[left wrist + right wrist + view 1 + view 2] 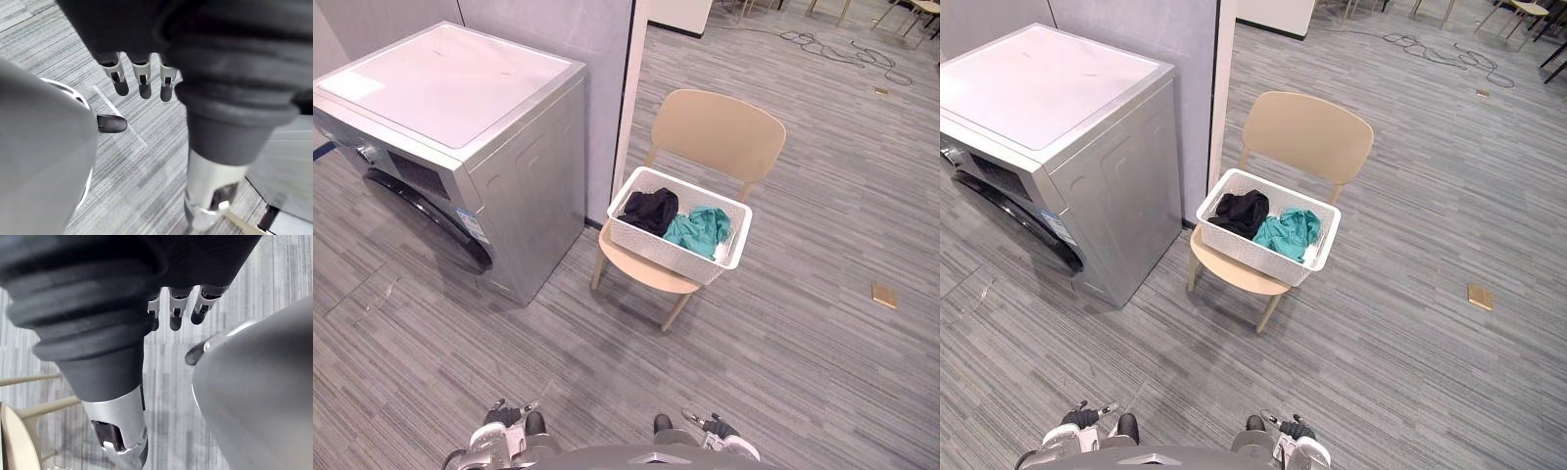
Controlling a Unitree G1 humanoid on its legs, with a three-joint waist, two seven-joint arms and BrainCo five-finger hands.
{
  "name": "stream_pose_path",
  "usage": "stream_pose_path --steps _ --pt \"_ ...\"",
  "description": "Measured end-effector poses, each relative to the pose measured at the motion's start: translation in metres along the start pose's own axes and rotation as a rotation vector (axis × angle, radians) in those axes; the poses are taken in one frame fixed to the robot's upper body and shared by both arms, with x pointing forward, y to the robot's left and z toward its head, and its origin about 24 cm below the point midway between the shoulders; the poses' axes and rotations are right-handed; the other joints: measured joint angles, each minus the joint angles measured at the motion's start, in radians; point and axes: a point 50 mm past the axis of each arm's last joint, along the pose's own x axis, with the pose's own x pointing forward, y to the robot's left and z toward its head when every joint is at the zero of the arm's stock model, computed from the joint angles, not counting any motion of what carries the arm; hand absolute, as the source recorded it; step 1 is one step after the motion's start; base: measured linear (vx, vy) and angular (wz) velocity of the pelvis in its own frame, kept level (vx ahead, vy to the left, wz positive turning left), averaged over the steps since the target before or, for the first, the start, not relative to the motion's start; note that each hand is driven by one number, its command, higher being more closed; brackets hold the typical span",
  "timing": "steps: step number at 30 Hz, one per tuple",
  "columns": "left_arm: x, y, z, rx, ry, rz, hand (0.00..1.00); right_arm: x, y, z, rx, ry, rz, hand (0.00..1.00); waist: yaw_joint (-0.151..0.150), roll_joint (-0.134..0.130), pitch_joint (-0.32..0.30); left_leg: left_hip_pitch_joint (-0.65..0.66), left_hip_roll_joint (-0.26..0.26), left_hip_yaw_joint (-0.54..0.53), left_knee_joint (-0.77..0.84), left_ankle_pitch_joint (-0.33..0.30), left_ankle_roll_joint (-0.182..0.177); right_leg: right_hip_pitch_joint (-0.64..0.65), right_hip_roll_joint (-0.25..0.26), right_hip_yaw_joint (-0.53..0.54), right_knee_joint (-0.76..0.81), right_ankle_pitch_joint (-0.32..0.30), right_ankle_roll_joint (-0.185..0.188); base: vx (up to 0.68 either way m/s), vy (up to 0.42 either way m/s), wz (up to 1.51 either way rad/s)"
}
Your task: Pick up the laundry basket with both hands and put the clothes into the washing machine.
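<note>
Where the silver-grey washing machine (460, 117) stands at the left, note its boxy metal body, flat pale top and dark round door. Just right of it, locate the laundry basket (658, 252): a white rectangular tub with finely perforated walls, seated on a beige moulded chair (720, 132). Inside lie a crumpled black garment (649, 209) and, to its right, a teal garment (700, 230). Your left hand (143, 81) and right hand (177, 308) hang above striped grey carpet (803, 323), fingers relaxed, grasping nothing.
</note>
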Motion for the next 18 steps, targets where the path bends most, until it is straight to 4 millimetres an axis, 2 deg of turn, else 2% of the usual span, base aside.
stream_pose_path --steps 5,6,11,18 --pt "0.000 0.000 -0.005 -0.006 0.023 0.001 0.00 0.000 -0.001 -0.006 0.021 0.025 -0.003 0.00 0.002 -0.002 -0.019 0.017 0.001 0.009 0.000 -0.011 -0.006 0.017 0.000 0.005 -0.016 0.001 -0.001 0.00 0.000 -0.04" --pt "-0.001 0.001 -0.013 -0.020 0.053 0.007 0.00 0.000 -0.001 -0.011 0.031 0.056 -0.005 0.00 0.003 0.002 -0.060 0.039 0.002 0.012 0.000 -0.032 -0.014 0.055 0.000 -0.001 -0.046 0.004 -0.007 0.00 0.000 0.00" --pt "-0.001 0.002 -0.014 -0.029 0.056 0.011 0.00 0.000 -0.003 -0.013 0.041 0.060 -0.011 0.00 0.001 -0.001 -0.061 0.038 0.004 0.015 0.000 -0.035 -0.014 0.053 0.000 -0.001 -0.049 0.004 -0.007 0.00 0.000 0.00" --pt "0.000 0.015 -0.020 -0.085 0.093 0.036 0.00 -0.002 -0.020 -0.029 0.121 0.118 -0.045 0.00 -0.006 -0.017 -0.076 0.037 0.011 0.027 0.000 -0.042 -0.020 0.055 0.000 -0.008 -0.068 0.014 0.010 0.00 0.000 -0.03"
